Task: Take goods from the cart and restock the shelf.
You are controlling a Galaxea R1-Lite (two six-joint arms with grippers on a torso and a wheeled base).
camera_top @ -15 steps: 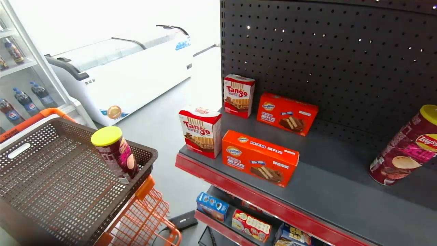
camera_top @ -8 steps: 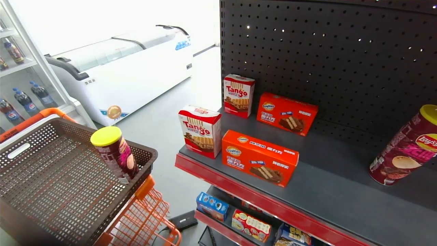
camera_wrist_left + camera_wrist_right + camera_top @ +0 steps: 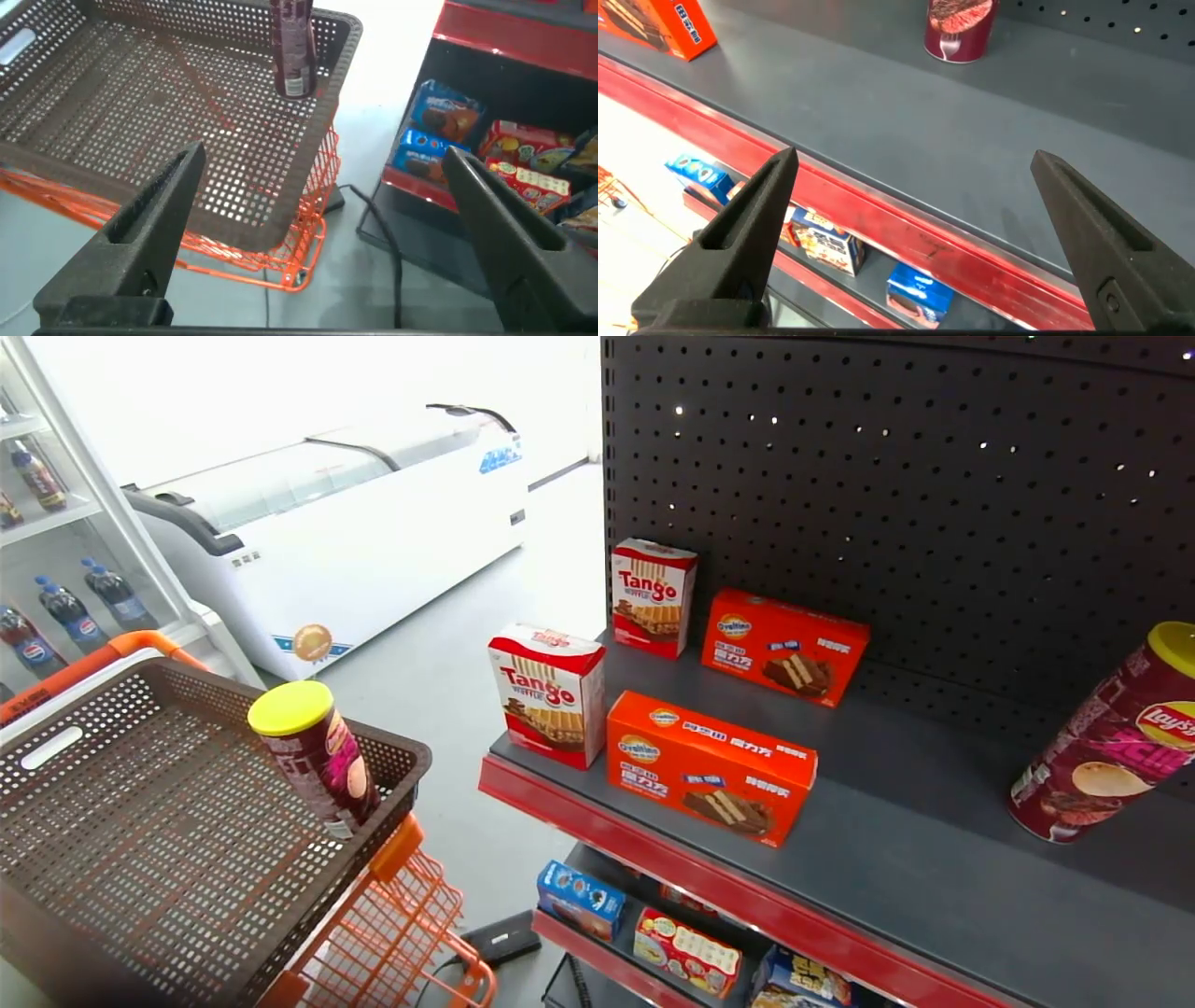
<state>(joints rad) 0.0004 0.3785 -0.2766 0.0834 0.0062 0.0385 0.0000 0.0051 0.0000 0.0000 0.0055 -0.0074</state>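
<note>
- The left gripper (image 3: 322, 154) has its two black fingers spread wide, with nothing between them. It hangs above the grey floor on the cart side of the shelf and points mostly level toward the gap between cart and shelf.
- The right gripper (image 3: 913, 157) is also spread wide and holds nothing. It hovers over the red front edge of the dark grey metal shelf (image 3: 934, 887) and points nearly level toward the shelf.
- A dark red cylindrical chip can with a yellow lid (image 3: 313, 756) stands in the brown perforated plastic basket (image 3: 140, 821), in the corner nearest the shelf, touching or just beside the basket wall. Its long axis is upright, with the lid on top.
- The basket sits on an orange wire cart (image 3: 392, 933), which stands just beside the shelf's end.
- A second dark red chip can with a yellow lid (image 3: 1111, 747) stands upright on the shelf, near its black pegboard back (image 3: 887, 476).
- Two flat orange cardboard boxes (image 3: 709, 770) and two red-and-white wafer boxes (image 3: 546, 695) stand on the shelf at the end nearest the cart, one of each at the front edge and one of each at the pegboard.
- Small blue and red snack packs (image 3: 434, 126) lie on the lower board beneath the shelf.
</note>
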